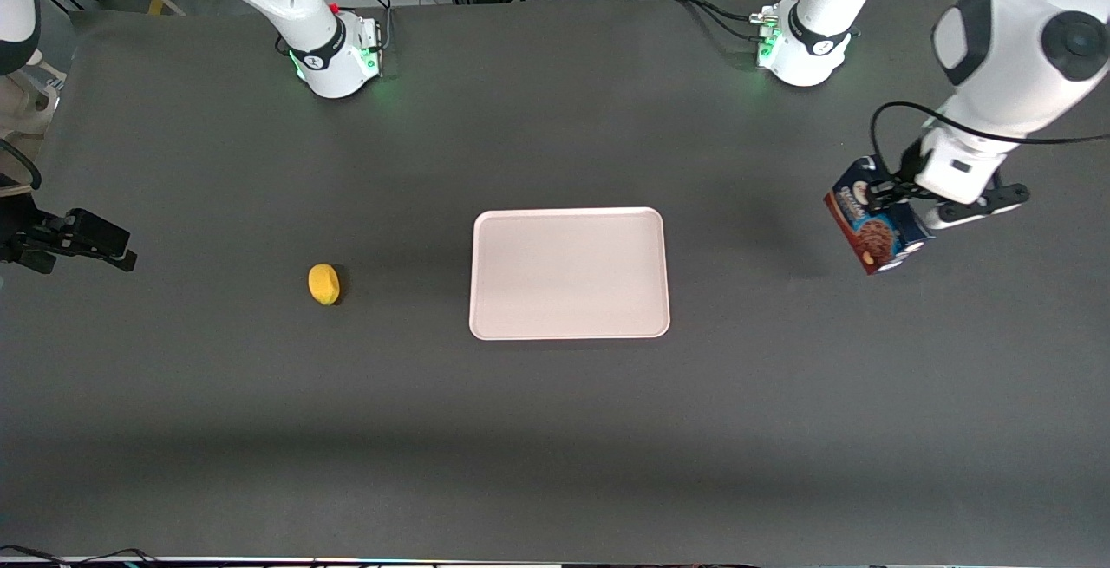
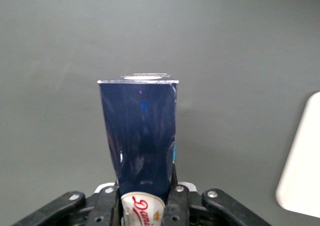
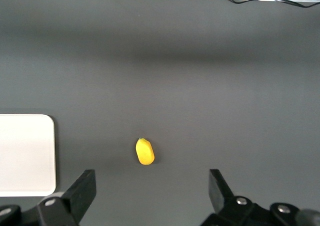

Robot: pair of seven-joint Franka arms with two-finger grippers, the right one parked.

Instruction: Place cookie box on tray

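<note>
Dark gray counter (image 1: 555, 429) carries everything. Tray (image 1: 569, 273) lies flat near its middle, pale pinkish-white, w/ nothing on it; a rounded corner of it also shows in the left wrist view (image 2: 302, 166).

Cookie box (image 1: 876, 221) is up off the counter, tilted, well apart from the tray, toward the working arm's end; cookie picture faces the front camera, navy side faces the wrist cam (image 2: 141, 131). End effector (image 1: 893, 195) pinches the box at its upper end, fingers pressed against both faces (image 2: 145, 206).

Bare counter btwn box and tray. Small yellow rounded object (image 1: 323, 284) sits beside the tray, toward the parked arm's end, well apart from it.
</note>
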